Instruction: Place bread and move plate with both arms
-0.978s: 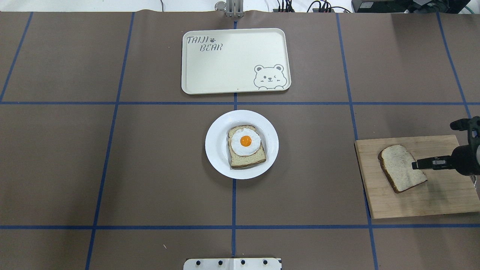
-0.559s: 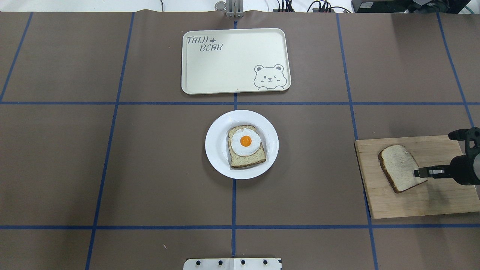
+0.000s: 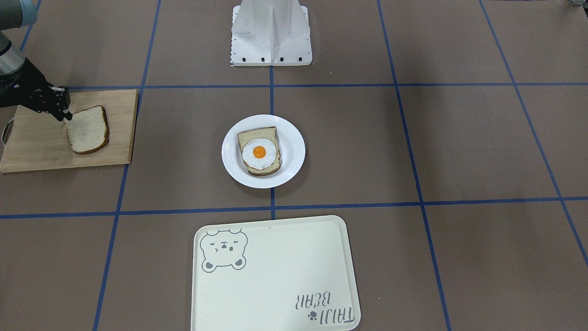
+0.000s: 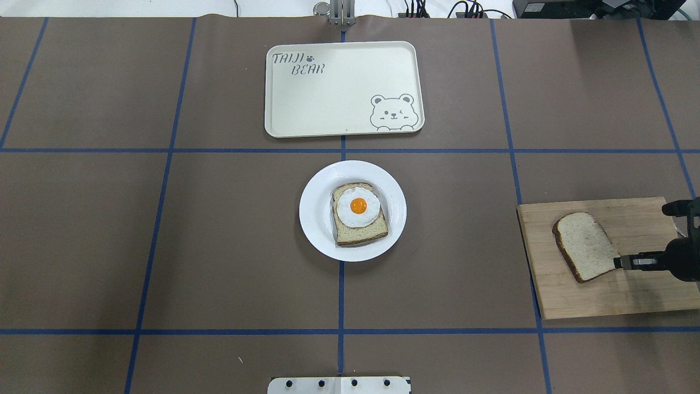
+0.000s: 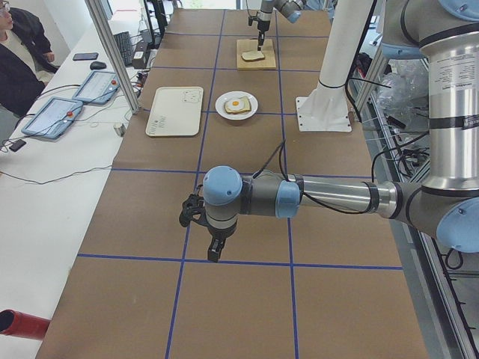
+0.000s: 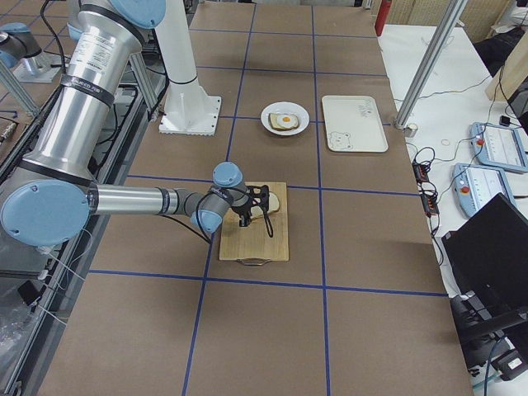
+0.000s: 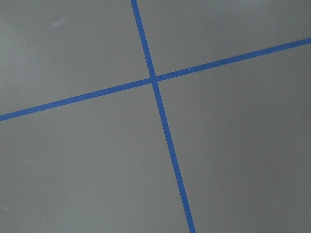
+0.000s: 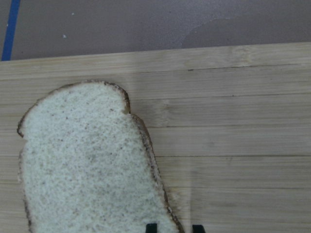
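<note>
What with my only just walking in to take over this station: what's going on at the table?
The right claw is down at a corner of the plain bread, which lies flat on the wooden cutting board. Its fingers stand apart astride the crust, so nothing is lifted yet. The white plate sits mid-table with an egg-topped slice on it, and the bear tray lies beyond. The left claw hangs over the table far from all this; open or shut, I cannot tell.
</note>
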You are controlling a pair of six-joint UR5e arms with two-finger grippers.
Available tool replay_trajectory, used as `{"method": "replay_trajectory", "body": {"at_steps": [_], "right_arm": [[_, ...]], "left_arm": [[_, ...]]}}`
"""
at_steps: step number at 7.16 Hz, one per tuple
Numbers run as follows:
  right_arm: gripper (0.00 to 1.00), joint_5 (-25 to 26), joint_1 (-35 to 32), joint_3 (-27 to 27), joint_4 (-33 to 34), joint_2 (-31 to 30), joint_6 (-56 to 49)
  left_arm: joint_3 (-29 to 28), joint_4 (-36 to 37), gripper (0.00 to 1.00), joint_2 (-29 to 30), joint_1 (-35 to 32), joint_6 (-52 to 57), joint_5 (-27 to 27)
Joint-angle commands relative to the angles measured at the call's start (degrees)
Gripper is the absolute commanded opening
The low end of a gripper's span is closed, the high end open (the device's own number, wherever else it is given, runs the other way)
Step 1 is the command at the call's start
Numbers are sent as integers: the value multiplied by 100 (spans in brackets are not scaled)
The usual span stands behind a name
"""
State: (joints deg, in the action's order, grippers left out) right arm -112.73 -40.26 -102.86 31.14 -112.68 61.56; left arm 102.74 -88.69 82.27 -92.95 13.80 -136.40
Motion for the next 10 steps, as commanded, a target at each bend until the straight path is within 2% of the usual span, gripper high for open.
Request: {"method": "replay_trajectory", "body": {"at_steps": [1,2,3,4,8,10], "right_arm": [[32,58,71,-6,-3,9,-4],[32,66,80,-6,-3,9,-4],[21,67,106,-15,-3,9,-4],[0,67,115,-15,-3,9,-65],[0,110,133,-41,-3,-8,-215],[0,-108,19,-42,-291,-17,-267]], "left_arm": [[0,1,99,0,-4,0,0],[0,1,99,0,-4,0,0],[0,-8,99,0,-4,0,0],[-9,1,99,-9,-4,0,0],[9,-8,99,-44,-4,0,0],[0,-8,99,-44,-4,0,0]]}}
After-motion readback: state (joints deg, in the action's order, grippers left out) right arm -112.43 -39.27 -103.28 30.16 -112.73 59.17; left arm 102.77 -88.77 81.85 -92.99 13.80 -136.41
